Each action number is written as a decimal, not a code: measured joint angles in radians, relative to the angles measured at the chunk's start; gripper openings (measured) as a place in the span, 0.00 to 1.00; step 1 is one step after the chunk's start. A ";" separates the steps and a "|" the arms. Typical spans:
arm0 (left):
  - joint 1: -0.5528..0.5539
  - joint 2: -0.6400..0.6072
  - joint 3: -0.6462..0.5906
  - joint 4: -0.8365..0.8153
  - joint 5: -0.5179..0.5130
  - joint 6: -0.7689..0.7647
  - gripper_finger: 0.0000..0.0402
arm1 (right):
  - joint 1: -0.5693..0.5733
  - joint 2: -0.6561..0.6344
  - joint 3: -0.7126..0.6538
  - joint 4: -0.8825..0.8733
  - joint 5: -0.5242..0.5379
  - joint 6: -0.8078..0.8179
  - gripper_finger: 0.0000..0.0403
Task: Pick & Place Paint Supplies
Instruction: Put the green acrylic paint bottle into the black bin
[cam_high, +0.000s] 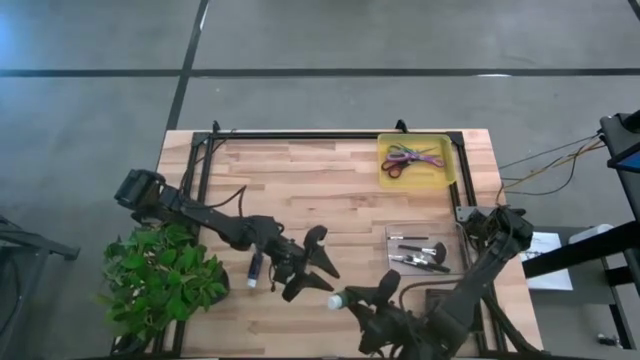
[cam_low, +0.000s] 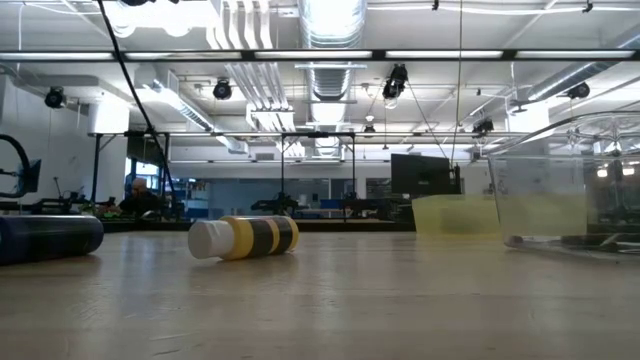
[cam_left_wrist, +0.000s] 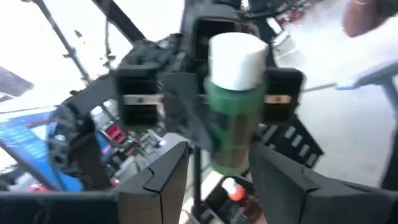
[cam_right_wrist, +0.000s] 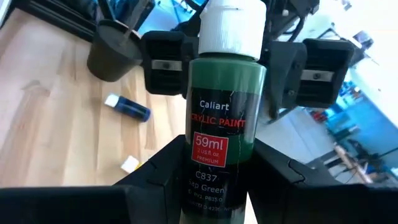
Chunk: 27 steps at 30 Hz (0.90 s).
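A green paint bottle (cam_right_wrist: 225, 106) with a white cap (cam_high: 335, 300) hangs above the table's near middle, with my right gripper (cam_right_wrist: 217, 158) (cam_high: 354, 298) shut on it. My left gripper (cam_high: 312, 272) (cam_left_wrist: 221, 158) stands open just left of the cap and faces it; I see no touch. A blue bottle (cam_high: 255, 268) lies on its side on the wood beside the left arm. A yellow bottle (cam_low: 245, 237) with black stripes lies on its side too. Scissors (cam_high: 408, 158) lie in the yellow tray (cam_high: 447, 170), and brushes (cam_high: 420, 252) lie in a clear tray (cam_high: 395, 235). My right gripper pinches the green bottle's lower body (cam_right_wrist: 214, 186) between its two fingers, label toward the wrist camera. The fingers come about level from the table's right and lie along the bottle. Its capped end (cam_right_wrist: 230, 28) sticks out past the fingertips toward my left gripper, clear of the table.
A leafy potted plant (cam_high: 160, 280) stands at the near left corner, close to the left arm. A black frame (cam_high: 300, 137) runs along the far and side edges. Bare wood (cam_high: 300, 190) lies between the frame and the arms.
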 joint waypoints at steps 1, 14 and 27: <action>0.000 0.001 0.000 0.016 -0.002 0.000 0.44 | 0.000 0.000 -0.001 0.002 0.004 -0.009 0.33; -0.002 0.003 0.002 0.090 0.016 -0.002 0.44 | -0.025 0.000 -0.003 0.172 0.067 -0.258 0.33; -0.003 0.003 0.002 0.107 0.098 0.017 0.44 | -0.085 -0.003 -0.002 0.291 -0.033 -0.403 0.33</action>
